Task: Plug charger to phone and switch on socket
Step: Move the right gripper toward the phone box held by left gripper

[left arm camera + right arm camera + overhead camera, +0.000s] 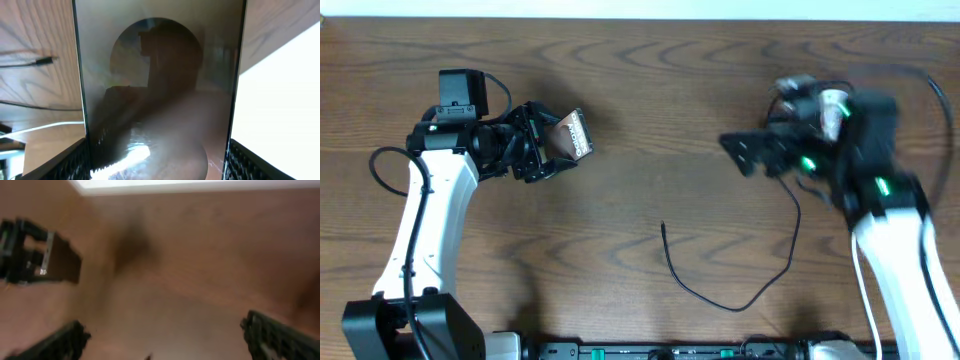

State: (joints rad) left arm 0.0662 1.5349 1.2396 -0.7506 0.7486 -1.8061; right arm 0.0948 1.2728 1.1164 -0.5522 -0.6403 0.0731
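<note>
Dark glass fills the left wrist view: the phone [160, 100] sits clamped, tilted, in the left gripper [555, 142], while the charger [666, 245] lies loose on the wood between the arms. The right gripper [740, 152], jaws apart and empty, looks blurred, and a hasty reach could knock the cable tip aside or miss it. No socket shows, and the phone's port is hidden.

The charger [735, 309] lies on the wooden table [620, 90].
</note>
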